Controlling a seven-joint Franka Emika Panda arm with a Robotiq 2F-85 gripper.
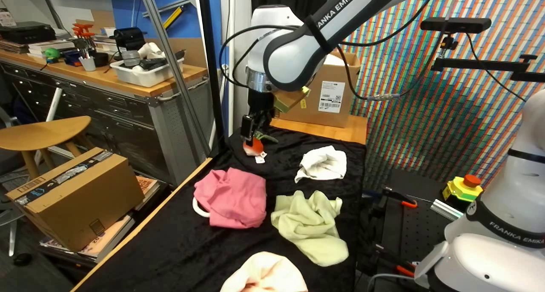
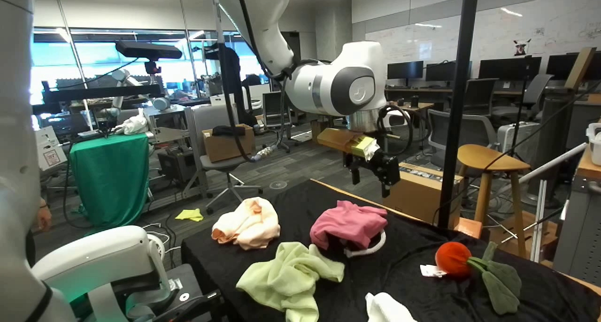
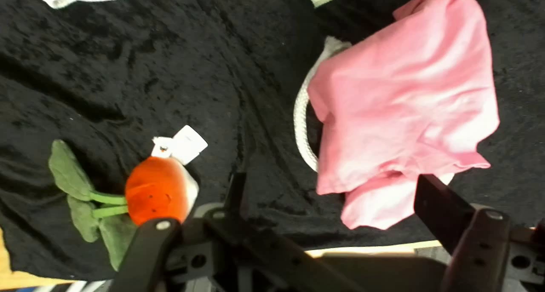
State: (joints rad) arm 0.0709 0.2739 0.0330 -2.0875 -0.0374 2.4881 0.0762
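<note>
- Gripper (image 2: 371, 186) hangs in mid-air, spread wide — nothing between the fingers (image 3: 440, 211), so it's got hold of zilch.
- Plush (image 3: 155, 192) is lower down, off to the side past one finger. It lies on its side, leaves (image 3: 69, 170) splayed flat, probably 'cause it's too round and top-heavy to stand.
- Pink cloth (image 3: 404, 100) is below too, over toward the opposite finger. Looks propped up, so I'd guess it's draped over something stiff — a white loop (image 3: 300, 121) pokes out from under it, rest is hidden.
- White cloth (image 1: 325, 164), green cloth (image 1: 308, 228) and peach cloth (image 2: 249, 223) sit farther from the gripper, all rumpled, can't tell if anything's underneath.
- Black sheet (image 3: 191, 79) lies under all of it, maybe as a plain backdrop.
</note>
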